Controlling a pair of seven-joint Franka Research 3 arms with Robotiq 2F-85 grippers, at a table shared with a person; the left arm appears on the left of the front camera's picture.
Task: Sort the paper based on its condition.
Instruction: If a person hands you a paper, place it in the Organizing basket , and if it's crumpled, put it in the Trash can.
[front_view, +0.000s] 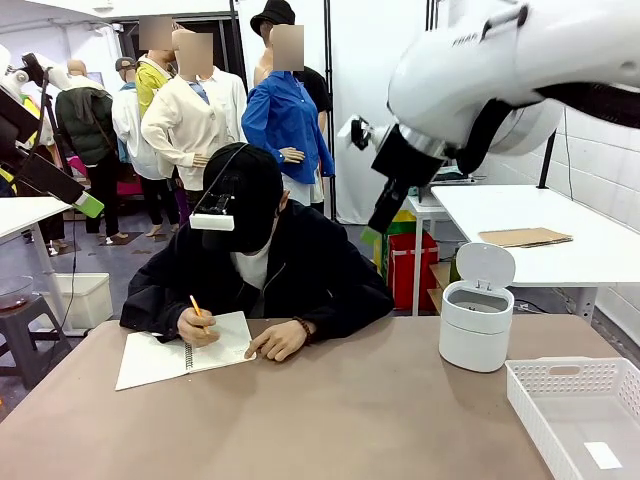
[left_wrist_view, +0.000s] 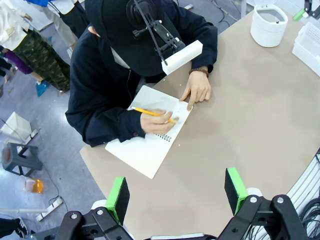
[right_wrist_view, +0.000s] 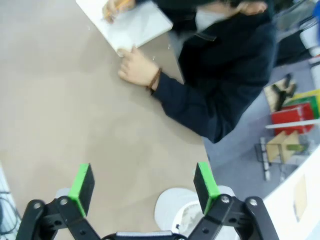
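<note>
Both robot arms are hanging high above the table. The right arm (front_view: 500, 90) is reaching in from the upper right, its black wrist angling downward. Its right hand (right_wrist_view: 142, 192) is standing wide open and holding nothing, green pads (right_wrist_view: 82, 189) well apart. The left hand (left_wrist_view: 176, 195) is likewise gaping open and empty, its green pads (left_wrist_view: 118, 197) pointing down toward the table.

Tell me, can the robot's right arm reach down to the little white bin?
Probably yes. The right gripper hangs open high up and to the left of the white bin, whose lid is up. Nothing sits between them, and the person's hands are busy at the notebook.
</note>
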